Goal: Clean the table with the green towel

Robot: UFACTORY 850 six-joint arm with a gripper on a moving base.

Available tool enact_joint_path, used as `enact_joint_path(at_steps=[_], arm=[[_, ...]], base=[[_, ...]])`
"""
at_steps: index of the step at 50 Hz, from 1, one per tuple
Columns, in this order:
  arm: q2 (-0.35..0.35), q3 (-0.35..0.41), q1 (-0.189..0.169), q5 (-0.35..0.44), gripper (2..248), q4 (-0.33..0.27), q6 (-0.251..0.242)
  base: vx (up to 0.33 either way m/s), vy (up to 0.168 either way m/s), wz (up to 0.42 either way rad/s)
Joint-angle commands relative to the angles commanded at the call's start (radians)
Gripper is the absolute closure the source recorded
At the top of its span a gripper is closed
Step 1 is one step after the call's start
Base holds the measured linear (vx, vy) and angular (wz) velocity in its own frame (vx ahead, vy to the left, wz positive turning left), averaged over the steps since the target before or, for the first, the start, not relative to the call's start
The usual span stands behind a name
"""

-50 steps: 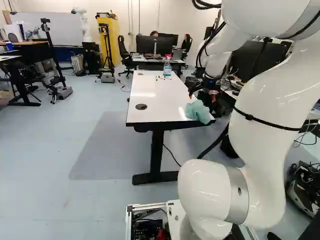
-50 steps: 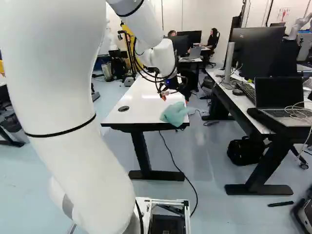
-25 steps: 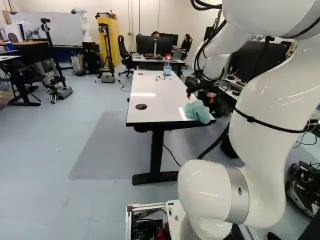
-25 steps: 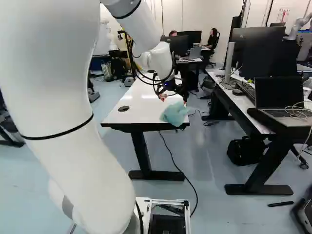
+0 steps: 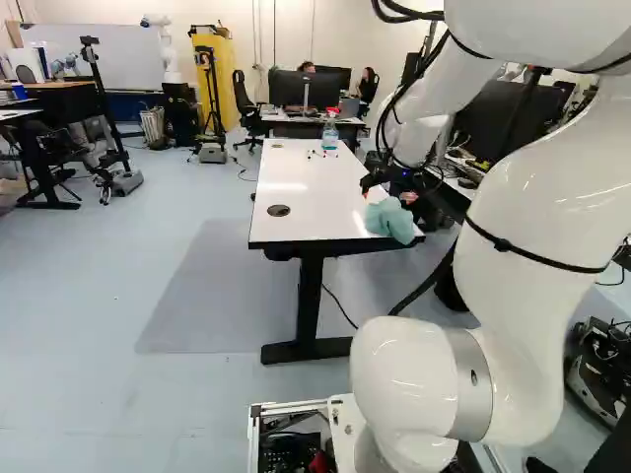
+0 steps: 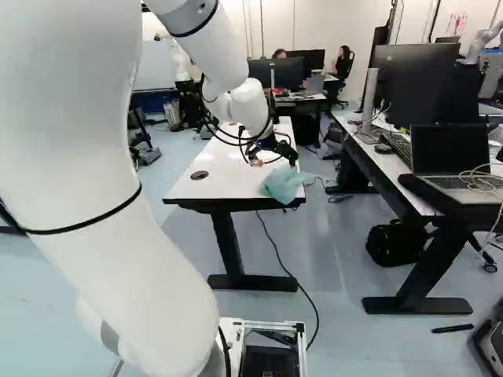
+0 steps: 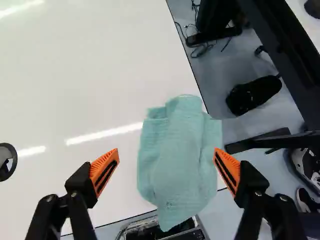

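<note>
Presently, the green towel [image 7: 175,160] lies crumpled on the near right corner of the white table [image 5: 306,187], with some of its cloth hanging over the near edge and the right edge. The gripper [image 7: 166,152] is released: its orange pads [image 7: 102,163] stand wide apart, one toward each side of the towel, and nothing is grasped. I judge that the step in hand is to take up the towel, and that the wiping itself is not yet begun.

From here the main danger, I think, is a poor height. If the gripper comes together too high, it may pinch only a loose fold, which could slip out at the first stroke; if it goes too low, the tips may knock the hard tabletop. The right finger appears very near to the towel's side, but whether it touches, I cannot tell. Should it push the cloth without catching it, the overhanging part could pull the rest down to the floor [image 5: 197,286].

Later, at the far end, the bottle [image 5: 330,136] and the small items [image 5: 317,154] near it could be toppled or swept away, if the wiping strokes reach so far.
</note>
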Motion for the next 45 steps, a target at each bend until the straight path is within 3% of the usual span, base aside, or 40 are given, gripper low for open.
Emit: enact_joint_path(at_steps=[22, 45], arm=[[0.065, 0.143, 0.052, 0.197, 3, 0.003, 0.0], [0.153, 0.334, 0.122, 0.461, 3, 0.007, 0.0]], base=[[0.0, 0.0, 0.0], [0.0, 0.0, 0.0]])
